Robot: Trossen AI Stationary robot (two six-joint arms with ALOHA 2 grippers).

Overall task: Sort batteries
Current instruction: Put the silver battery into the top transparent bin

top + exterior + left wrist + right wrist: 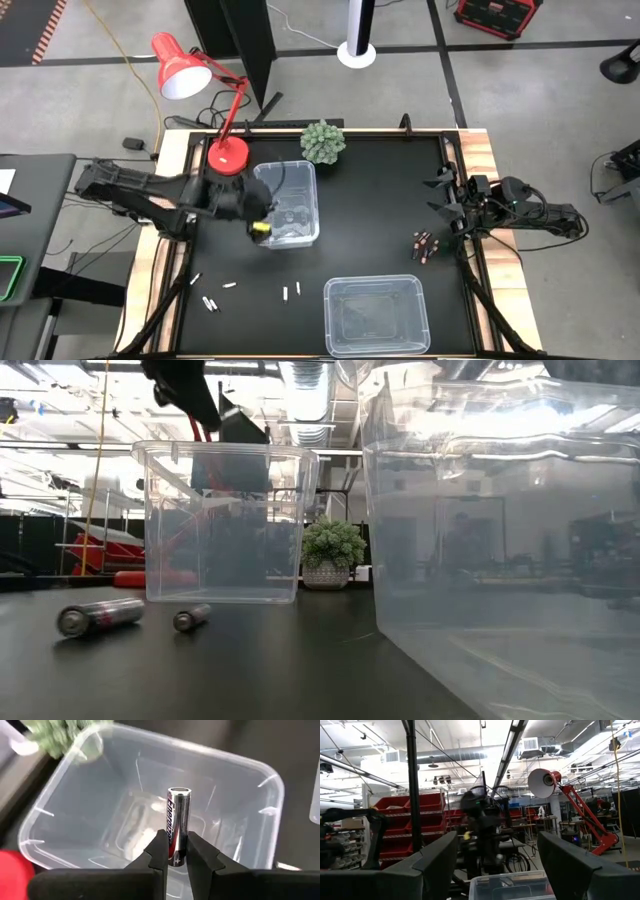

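Observation:
My left gripper (262, 230) hovers over the near-left corner of the far clear bin (287, 205) and is shut on a silver battery (179, 817). Inside the bin (150, 805) below it I see no battery lying on the floor (132, 837). Several whitish batteries (230, 285) lie on the black table near its left front. A small group of dark batteries (423, 245) lies toward the right. My right gripper (497, 840) waits open at the table's right edge, raised and touching nothing. My left gripper pinches the battery's near end (175, 854) between its two fingers (159, 851). The fingers slant downward from the table's left side. The battery sticks out ahead of the fingertips, in line with them, clear above the bin's open top.
A second clear bin (375, 315) stands at the table's near edge and fills the right of the low view (500, 560). A red desk lamp (228, 155) and a small potted plant (323, 141) stand at the far edge. Two batteries (100, 617) lie before the far bin.

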